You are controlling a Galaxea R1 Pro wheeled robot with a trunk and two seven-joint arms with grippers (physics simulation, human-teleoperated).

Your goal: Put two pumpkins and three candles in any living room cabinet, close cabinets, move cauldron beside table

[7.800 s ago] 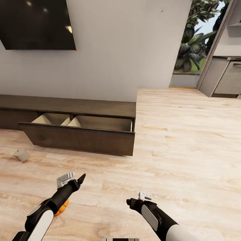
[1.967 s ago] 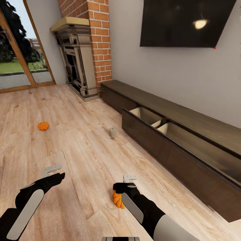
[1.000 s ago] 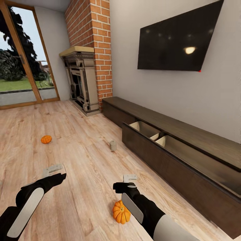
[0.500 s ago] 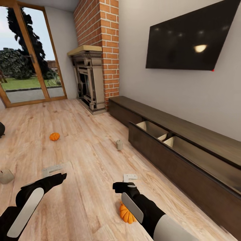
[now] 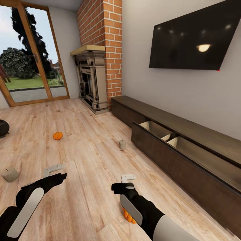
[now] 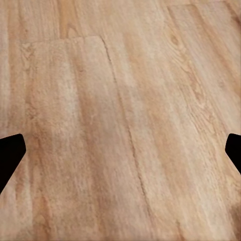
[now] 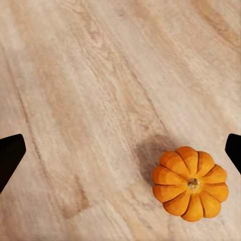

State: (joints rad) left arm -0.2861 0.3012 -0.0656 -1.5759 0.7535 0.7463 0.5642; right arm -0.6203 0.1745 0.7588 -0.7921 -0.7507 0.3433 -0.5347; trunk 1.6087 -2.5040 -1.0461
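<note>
Near pumpkin: small ribbed orange pumpkin (image 7: 190,183) sat upright on the light wood plank floor (image 5: 83,207), well short of the long dark brown cabinet (image 5: 187,157), partly hidden under the right arm.
Right gripper (image 5: 126,183): hung over that pumpkin, fingers spread wide and empty, likely lined up for a grasp.
Left gripper (image 5: 55,172): open too, holding nothing, over bare planks.
Cabinet drawer: stood pulled out, pale divided insides ready to receive items.
Far pumpkin (image 5: 57,135): well out from the cabinet.
Beige candles: one stub (image 5: 122,144) just beside the cabinet, another (image 5: 10,174) well away.
Black cauldron (image 5: 3,128): farthest from the cabinet.
</note>
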